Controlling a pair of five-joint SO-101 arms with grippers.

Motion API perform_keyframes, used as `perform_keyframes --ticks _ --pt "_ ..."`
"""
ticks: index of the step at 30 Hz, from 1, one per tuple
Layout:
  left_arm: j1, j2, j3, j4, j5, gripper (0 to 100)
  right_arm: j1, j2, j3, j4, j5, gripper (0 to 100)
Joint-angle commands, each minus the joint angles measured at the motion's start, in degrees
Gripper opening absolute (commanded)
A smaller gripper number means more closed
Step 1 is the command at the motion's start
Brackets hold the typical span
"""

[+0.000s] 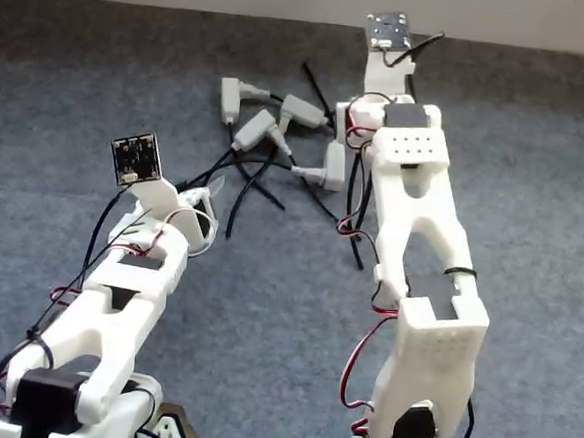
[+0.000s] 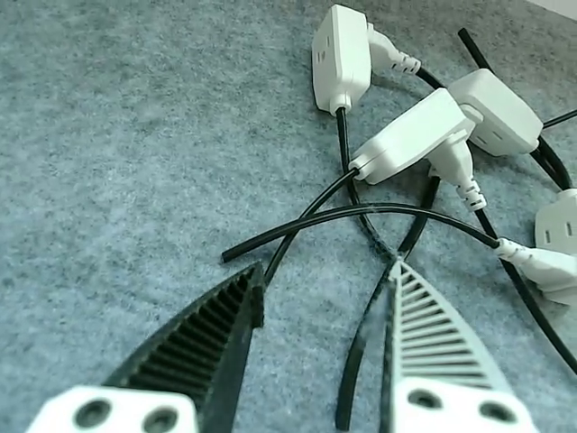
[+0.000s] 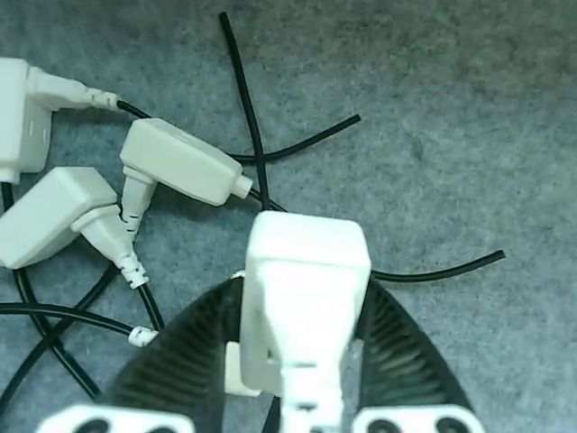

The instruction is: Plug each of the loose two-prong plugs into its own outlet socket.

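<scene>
Outlet socket (image 3: 305,271), a white block, sits clamped between the dark fingers of the right gripper (image 3: 303,293), and we take it as our landmark. Its long axis runs along those fingers, pointing away from the wrist. A white plug (image 1: 303,174) sits in another socket lying on the carpet, on the left arm's side. That plug's black cable (image 2: 361,212) arcs away from the held socket and ends just ahead of the left gripper (image 2: 326,269). The left gripper's fingers stand wide apart with nothing held, straddling a second cord on the grey carpet (image 2: 108,135). Four more white sockets (image 1: 256,131) lie near the held socket, also on the left arm's side, their long axes at differing angles.

We judge that the coming move is the right gripper letting go of the held socket and drawing away. The left arm is the free one, though it is well apart from the held socket.
</scene>
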Motion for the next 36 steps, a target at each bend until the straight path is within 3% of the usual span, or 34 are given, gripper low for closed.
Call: perform_keyframes --ticks 1,5,15,23,36 --pt "0.75 -0.4 -2.24 0.18 0.09 23 0.75 -1.8 -1.01 1.36 -0.62 9.5" --pt "0.75 -0.4 -2.24 0.18 0.0 23 0.75 -1.89 -1.01 2.68 -0.7 11.2" --pt "0.75 -0.4 -2.24 0.18 0.0 23 0.75 -6.02 -0.48 4.62 -2.9 32.3" --pt "0.66 -0.4 -2.24 0.18 0.0 23 0.75 -16.84 -1.1 10.24 -2.64 32.5" --pt "0.4 -1.45 -2.59 -0.09 0.0 23 1.01 -54.46 -0.92 16.31 -2.55 32.5"
